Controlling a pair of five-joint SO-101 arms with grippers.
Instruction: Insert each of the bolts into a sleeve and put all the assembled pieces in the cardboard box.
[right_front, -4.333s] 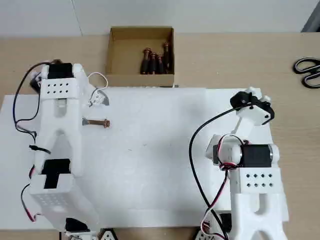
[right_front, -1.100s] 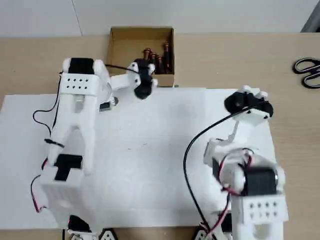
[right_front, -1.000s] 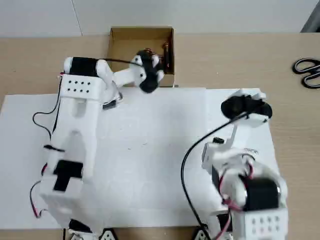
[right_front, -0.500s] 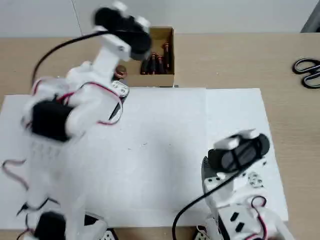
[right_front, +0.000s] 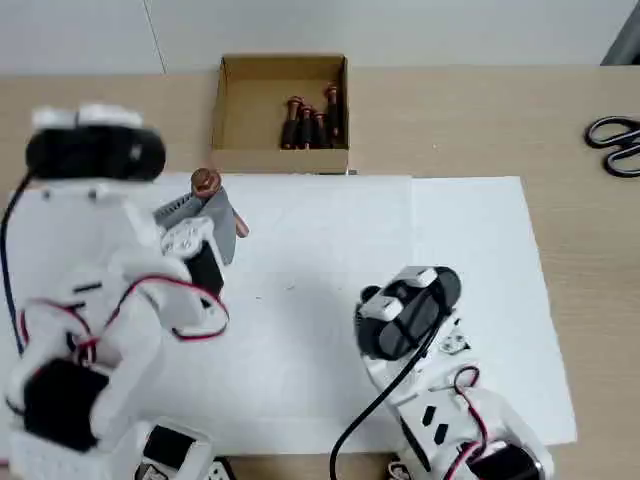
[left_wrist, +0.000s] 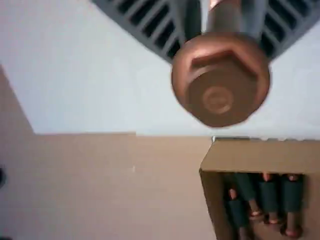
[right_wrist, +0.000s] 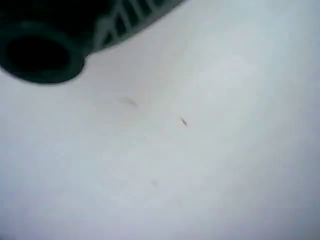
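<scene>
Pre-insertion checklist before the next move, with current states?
1. Bolt clamped in left jaws: ok.
2. Sleeve held in right jaws, bore open: ok.
3. Bolt lined up with sleeve: not ok, arms apart over the white sheet.
4. Cardboard box has room beside assembled pieces: ok.
5. Scissors away from both arms: ok.
</scene>
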